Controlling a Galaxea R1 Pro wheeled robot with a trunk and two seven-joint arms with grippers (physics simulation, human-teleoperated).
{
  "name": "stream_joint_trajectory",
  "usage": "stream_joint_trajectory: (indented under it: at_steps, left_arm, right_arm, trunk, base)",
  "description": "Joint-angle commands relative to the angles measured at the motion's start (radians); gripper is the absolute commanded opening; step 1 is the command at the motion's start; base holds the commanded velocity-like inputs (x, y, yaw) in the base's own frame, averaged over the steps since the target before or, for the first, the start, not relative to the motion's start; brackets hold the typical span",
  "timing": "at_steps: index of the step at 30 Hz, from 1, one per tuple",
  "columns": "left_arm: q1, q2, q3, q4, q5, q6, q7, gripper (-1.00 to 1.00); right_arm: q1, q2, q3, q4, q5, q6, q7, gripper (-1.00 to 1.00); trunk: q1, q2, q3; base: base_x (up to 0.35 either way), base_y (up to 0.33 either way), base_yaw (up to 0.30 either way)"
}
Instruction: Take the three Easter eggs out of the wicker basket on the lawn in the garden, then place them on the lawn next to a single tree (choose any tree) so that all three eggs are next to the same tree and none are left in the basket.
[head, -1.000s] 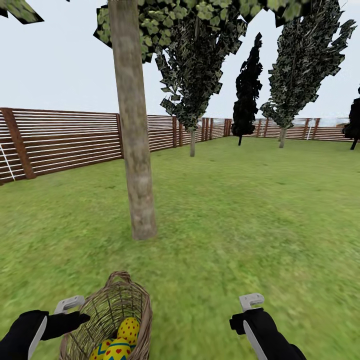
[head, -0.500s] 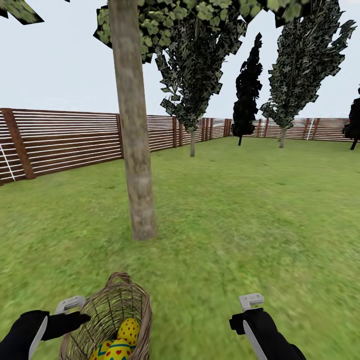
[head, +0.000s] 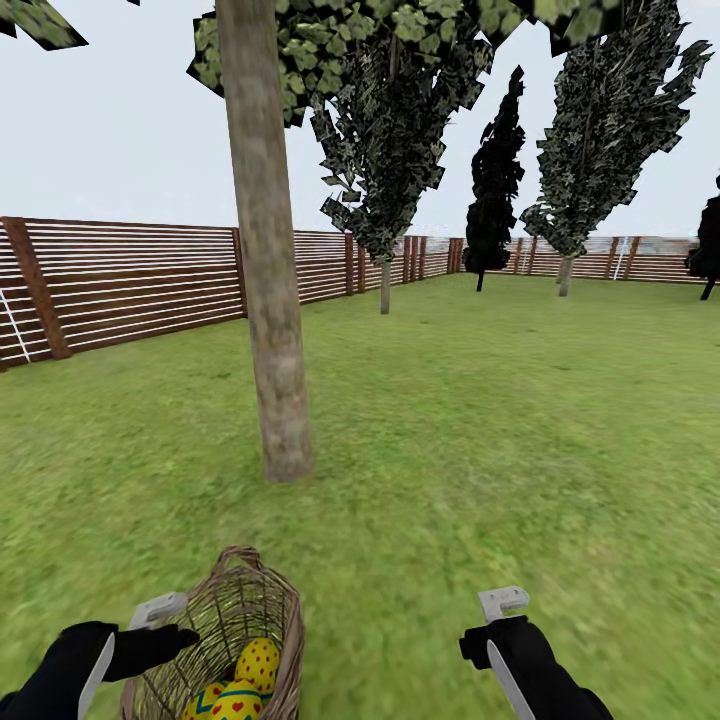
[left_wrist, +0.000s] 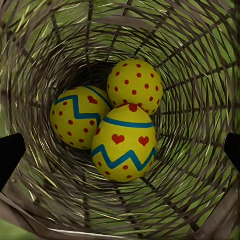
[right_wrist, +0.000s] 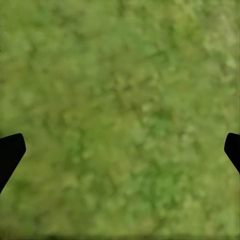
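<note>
Left gripper (left_wrist: 120, 150) wide open, empty, aimed down into basket (head: 270, 610) at 7 o'clock, lined up on three eggs (left_wrist: 125, 142) clustered, touching, at bottom. Right gripper (right_wrist: 120, 150) spread, empty, over bare lawn (head: 480, 440). Tree (head: 270, 330) at 11 o'clock, near basket.

Both black-sleeved arms reach forward low in the head view. The left end effector (head: 150, 640) sits at about 8 o'clock, its fingers spread wide apart. The right end effector (head: 492, 625) sits at about 5 o'clock, fingers likewise parted, pointing downward.
</note>
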Motion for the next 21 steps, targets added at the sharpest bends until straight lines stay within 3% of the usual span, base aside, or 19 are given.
stream_joint_trajectory:
  at_steps: [1, 5, 21]
  left_arm:
    - [-0.001, -0.004, 0.005, -0.001, -0.011, 0.004, -0.009, 1.00]
    - [-0.001, -0.023, 0.005, -0.001, -0.013, 0.003, -0.008, 1.00]
    - [-0.002, -0.026, 0.003, -0.002, -0.014, 0.004, -0.009, 1.00]
  right_arm:
    - [-0.001, -0.001, 0.003, -0.001, -0.011, 0.003, -0.010, 1.00]
    - [-0.001, -0.001, 0.003, -0.001, -0.011, 0.003, -0.010, 1.00]
    - [-0.001, -0.002, 0.003, -0.001, -0.010, 0.004, -0.010, 1.00]
  trunk:
    - [0.000, -0.001, -0.001]
    - [0.000, -0.001, -0.001]
    - [0.008, -0.015, -0.007]
  base:
    - [0.000, 0.000, 0.000]
    - [0.000, 0.000, 0.000]
    - [0.000, 0.000, 0.000]
